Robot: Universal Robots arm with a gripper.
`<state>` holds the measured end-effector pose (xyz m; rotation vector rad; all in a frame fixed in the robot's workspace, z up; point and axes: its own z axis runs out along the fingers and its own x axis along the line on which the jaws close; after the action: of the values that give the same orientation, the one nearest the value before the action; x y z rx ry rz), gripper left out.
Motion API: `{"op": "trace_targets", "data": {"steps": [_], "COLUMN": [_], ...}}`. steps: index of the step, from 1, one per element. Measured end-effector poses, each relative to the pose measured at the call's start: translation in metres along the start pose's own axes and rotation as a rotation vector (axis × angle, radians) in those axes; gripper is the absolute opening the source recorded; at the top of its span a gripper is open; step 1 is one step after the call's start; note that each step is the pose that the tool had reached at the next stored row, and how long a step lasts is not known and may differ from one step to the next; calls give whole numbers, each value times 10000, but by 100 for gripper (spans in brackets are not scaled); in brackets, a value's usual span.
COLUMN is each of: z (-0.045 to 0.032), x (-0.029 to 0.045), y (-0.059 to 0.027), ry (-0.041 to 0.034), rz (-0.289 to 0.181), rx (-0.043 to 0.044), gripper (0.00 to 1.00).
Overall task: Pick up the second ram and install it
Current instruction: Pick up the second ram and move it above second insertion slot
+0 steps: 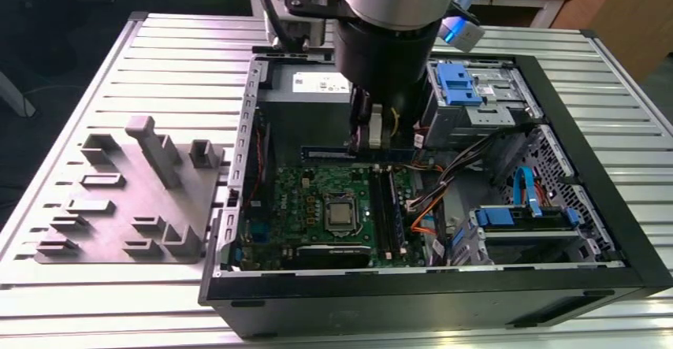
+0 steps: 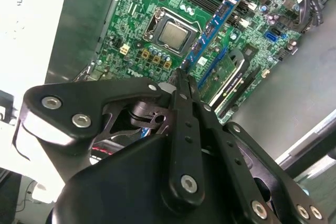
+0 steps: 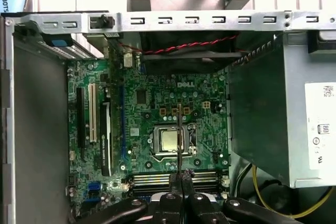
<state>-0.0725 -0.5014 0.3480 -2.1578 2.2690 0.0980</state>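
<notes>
Case: an open black tower computer case [image 1: 421, 295] lies on its side on a silver slatted metal table [image 1: 105, 306], with its near wall closest in the exterior view.
Fixture: a grey plastic fixture plate with upright blocks [image 1: 116, 215] is laid on the table just beside the case, on the exterior view's left.
Motherboard: a green motherboard [image 1: 305, 199] [image 3: 205, 103] is mounted on the case floor, and a square silver processor [image 1: 340, 211] [image 2: 173, 34] [image 3: 170, 140] is set near its middle.
Slots: long black memory slots [image 1: 392, 207] [image 3: 152, 178] run along the board, on the exterior view's right of the processor.
Gripper: the black two-fingered gripper [image 1: 370, 146] [image 2: 181, 73] [image 3: 180, 179] is hung inside the case over the far end of the slots. In both wrist views its fingers are seen pressed together on the memory stick.
Second ram: the second ram [image 1: 328, 152] [image 2: 215, 24] [image 3: 178, 129], a thin, long, blue memory stick with black chips, is pinched at the fingertips. It is held level and crosswise to the slots, and is not seated in any of them.
Power supply: a grey metal box with a white label [image 1: 305, 85] [image 3: 262, 119] is fixed beyond the gripper, against the far wall of the case.
Drive bay: a blue plastic bracket [image 1: 462, 85] is seen at the far corner, on the exterior view's right.
</notes>
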Motion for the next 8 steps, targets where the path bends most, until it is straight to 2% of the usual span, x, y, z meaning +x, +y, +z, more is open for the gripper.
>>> {"op": "trace_targets", "data": {"steps": [6,8], "z": [100,120], "x": [4,4], "y": [-11,-12], "ry": [-3,-24], "rz": [-17,-27], "rx": [0,-3], "gripper": [8,8]}}
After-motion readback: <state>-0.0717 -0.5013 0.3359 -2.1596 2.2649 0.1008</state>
